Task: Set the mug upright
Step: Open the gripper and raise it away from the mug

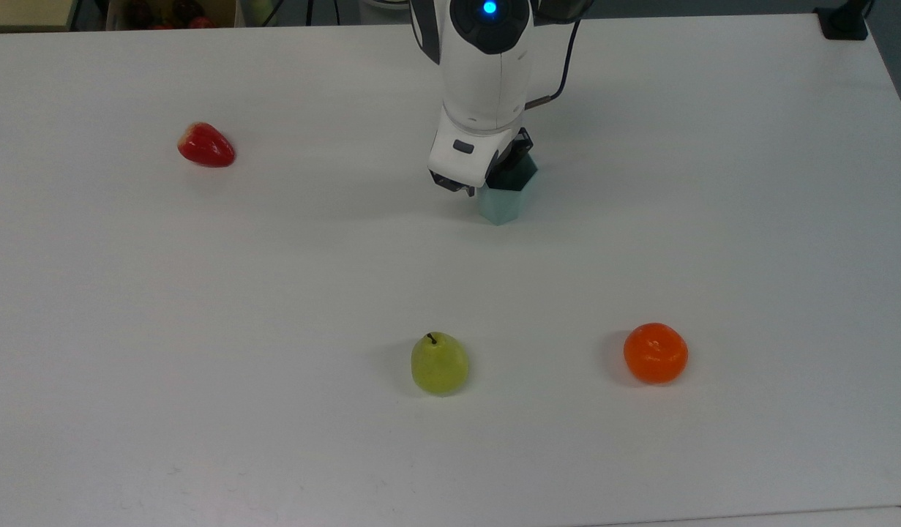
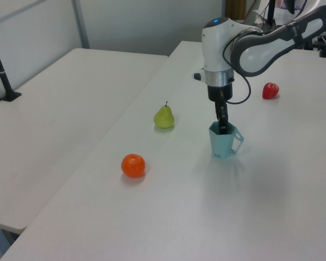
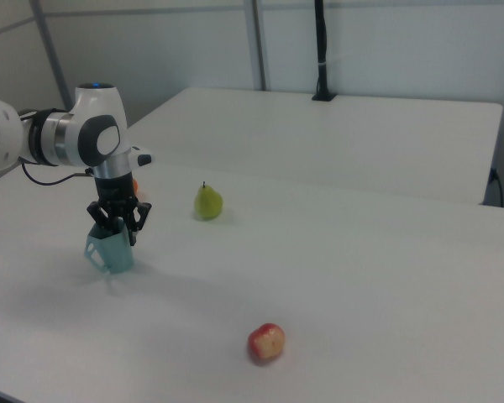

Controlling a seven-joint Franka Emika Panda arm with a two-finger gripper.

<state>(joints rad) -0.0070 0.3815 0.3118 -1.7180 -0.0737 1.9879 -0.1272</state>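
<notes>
The pale blue-teal faceted mug (image 1: 501, 205) stands upright on the white table (image 1: 274, 263), its dark teal inside facing up. In the left view the mug (image 2: 224, 144) rests on its base with its handle toward the left view's right. My gripper (image 2: 223, 126) comes straight down onto its rim and is shut on the rim wall, one finger reaching inside. The right view has the mug (image 3: 112, 252) under the gripper (image 3: 118, 225), handle toward the right view's left. In the top view the gripper (image 1: 492, 184) hides part of the rim.
A green pear (image 1: 439, 364) and an orange (image 1: 655, 353) lie near the table's front in the top view. A red fruit (image 1: 206, 145) sits at the top view's left. A second table (image 2: 54, 109) adjoins in the left view.
</notes>
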